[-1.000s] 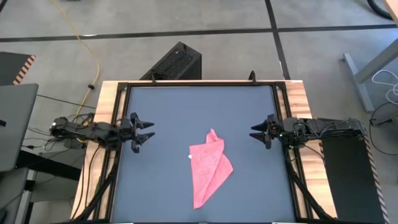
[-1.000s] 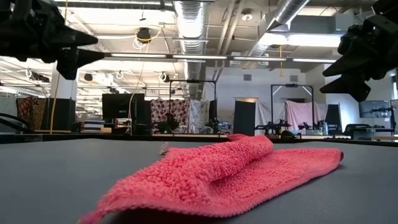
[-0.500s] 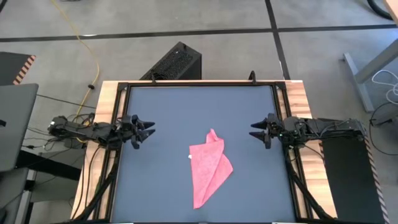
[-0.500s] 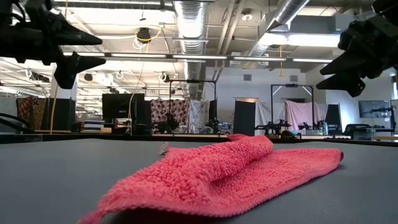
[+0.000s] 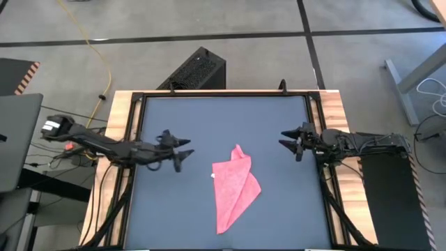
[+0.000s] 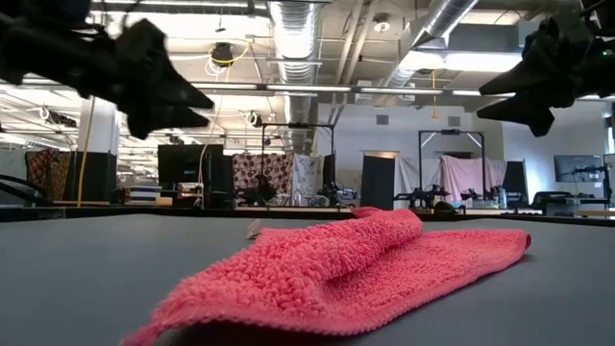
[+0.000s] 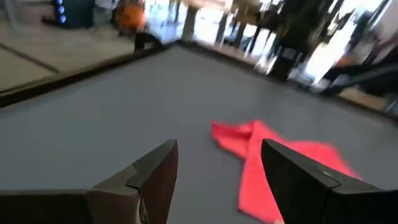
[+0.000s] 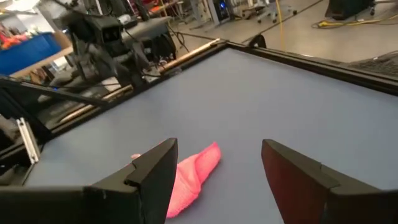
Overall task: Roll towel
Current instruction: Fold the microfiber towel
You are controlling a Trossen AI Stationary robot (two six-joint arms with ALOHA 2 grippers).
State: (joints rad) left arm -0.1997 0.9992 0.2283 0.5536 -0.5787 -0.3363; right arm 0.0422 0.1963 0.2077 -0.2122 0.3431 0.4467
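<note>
This is a large open robotics lab or workshop hall. Bare ventilation ducts [image 6: 288, 29] and strip lights run across an unfinished ceiling, and further black-framed rigs [image 6: 447, 163] with cloths hung over them stand in rows beyond the desk [image 6: 86, 269]. From above, the floor [image 5: 244, 17] is plain grey concrete crossed by dark joints, with a yellow cable [image 5: 97, 49] trailing over it.
</note>
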